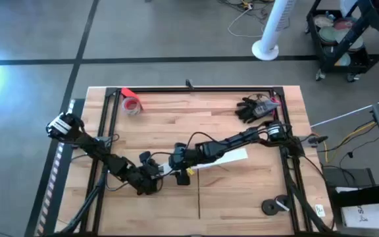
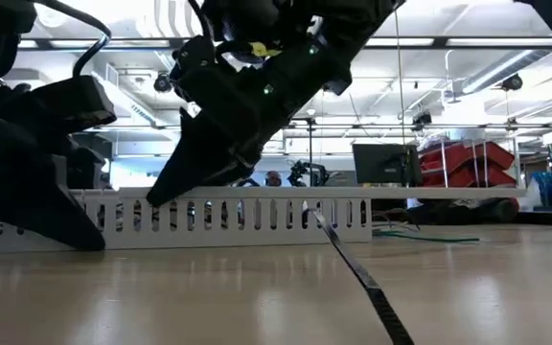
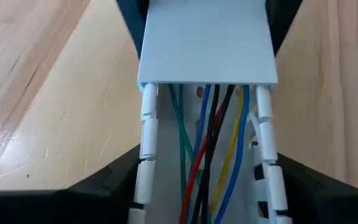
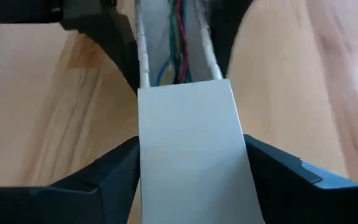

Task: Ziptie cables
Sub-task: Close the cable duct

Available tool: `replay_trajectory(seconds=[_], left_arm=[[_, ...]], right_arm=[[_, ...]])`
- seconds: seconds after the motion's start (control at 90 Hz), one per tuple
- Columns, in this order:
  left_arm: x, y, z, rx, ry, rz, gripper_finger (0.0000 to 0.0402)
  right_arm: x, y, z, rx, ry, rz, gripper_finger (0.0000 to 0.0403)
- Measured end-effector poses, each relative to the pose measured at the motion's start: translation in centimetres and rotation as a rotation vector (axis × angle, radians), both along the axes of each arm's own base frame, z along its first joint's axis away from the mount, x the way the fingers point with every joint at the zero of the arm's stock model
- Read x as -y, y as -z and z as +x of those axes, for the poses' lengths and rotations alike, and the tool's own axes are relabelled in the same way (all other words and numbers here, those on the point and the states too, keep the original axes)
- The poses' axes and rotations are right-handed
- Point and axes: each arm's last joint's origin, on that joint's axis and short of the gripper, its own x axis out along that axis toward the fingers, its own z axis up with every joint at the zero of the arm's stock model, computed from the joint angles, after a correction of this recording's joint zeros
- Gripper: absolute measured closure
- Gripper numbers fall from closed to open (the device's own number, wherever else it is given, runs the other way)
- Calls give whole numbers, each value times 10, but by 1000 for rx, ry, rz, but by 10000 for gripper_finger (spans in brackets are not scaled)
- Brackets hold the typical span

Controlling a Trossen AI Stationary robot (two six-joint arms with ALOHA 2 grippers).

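**Both claws on the white cable duct**

So I'm at the wooden surface (image 1: pixel 229 191), working near its middle. My right claw (image 4: pixel 188 180) is clamped around the white slotted duct (image 2: pixel 209 216) at its lidded end, and my left claw (image 3: pixel 207 186) straddles the open end, fingers against both slotted walls. The cables (image 3: pixel 207 143) (green, blue, red, black, yellow) run inside the duct, under the white lid (image 3: pixel 207 43). A black zip tie (image 2: pixel 362 278) lies on the surface just beside it.

Two end effectors meet at the middle of the frame, the left end effector (image 1: pixel 151 179) and the right end effector (image 1: pixel 177 160), on one white slotted channel (image 3: pixel 207 46). Eight cables (image 3: pixel 205 149) lie inside it: two blue, two green, one red, two black, one yellow. One red tape roll (image 1: pixel 131 105) sits upper left on the surface (image 1: pixel 242 191), and one black glove (image 1: pixel 250 109) upper right.
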Motion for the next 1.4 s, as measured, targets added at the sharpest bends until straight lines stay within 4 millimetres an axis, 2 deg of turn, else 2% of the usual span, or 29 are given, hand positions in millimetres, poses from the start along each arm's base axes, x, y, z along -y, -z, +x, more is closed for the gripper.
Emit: replay_trajectory(seconds=[0.222, 0.356, 0.5, 0.767, 1.033, 1.156, 1.4], left_arm=[[0, 0, 1, 6, 1, -5, 181], [0, 0, 1, 7, 0, -7, 173], [0, -1, 1, 10, -2, -4, 182], [0, -1, 1, 14, -1, 3, 177], [-1, -1, 2, 15, 2, 8, 182], [-1, -1, 2, 17, 0, 9, 174], [-2, -2, 5, 32, 12, 13, 183]], right_arm=[[-4, 2, 0, 4, -61, 23, 186], [-4, 3, 0, -1, -56, 32, 175], [-3, 3, 0, -3, 12, 29, 158], [2, 3, 2, 10, 21, 31, 184], [7, 3, 2, -7, 108, 48, 163], [8, 3, 2, -8, 114, 47, 169], [8, 2, 4, 14, 71, 66, 174]])
